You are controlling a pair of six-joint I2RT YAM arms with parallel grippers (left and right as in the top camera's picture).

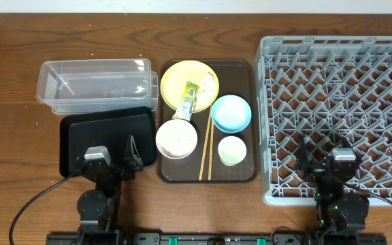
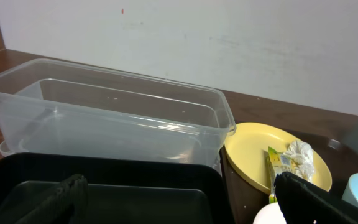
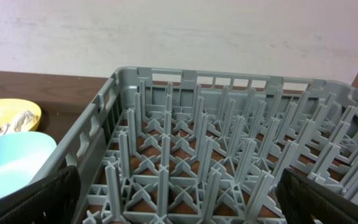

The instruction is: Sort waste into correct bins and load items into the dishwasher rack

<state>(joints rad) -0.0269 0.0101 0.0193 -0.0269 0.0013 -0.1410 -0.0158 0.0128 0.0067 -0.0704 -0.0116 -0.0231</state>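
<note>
A dark brown wooden table (image 1: 19,41) runs back to a plain white wall (image 2: 229,37). At the upper left of the overhead frame lies the clear plastic rectangular tub (image 1: 94,85), thin-walled and glossy. Directly below it, edge to edge, is the shallow black rectangular tray (image 1: 107,133), which is matte. Both look empty.

In the centre, the brown serving tray (image 1: 252,82) carries the round yellow plate (image 1: 179,76). On the plate lie the green-yellow snack wrapper (image 1: 188,101) and the crumpled white tissue (image 1: 207,84). Below and to the right of the plate stand the light blue bowl (image 1: 231,112), the white bowl (image 1: 176,138) with a grainy inside that is probably rice, and the small white cup (image 1: 231,150). The pair of thin wooden chopsticks (image 1: 205,153) lies between the white bowl and the cup.

The right of the frame is filled by the large square grey plastic dishwasher rack (image 1: 339,82), a lattice of upright pegs with nothing in it.

The left gripper (image 1: 109,158) hangs over the near edge of the black tray at lower left, and the right gripper (image 1: 329,163) hangs over the near edge of the rack at lower right. Both have their jaws spread wide and hold nothing.

Nothing appears sorted yet, so the waste seems the place to begin. The wrapper is slick, thin film lying nearly flat. It is best pinched across its narrow width at the end nearest the white bowl, so the fingers do not skid on the smooth plate. The tissue is soft and springy, and a pinch from above on its highest fold should hold it. Loose rice would likely pour better than it picks. I cannot tell which bin takes which waste.
</note>
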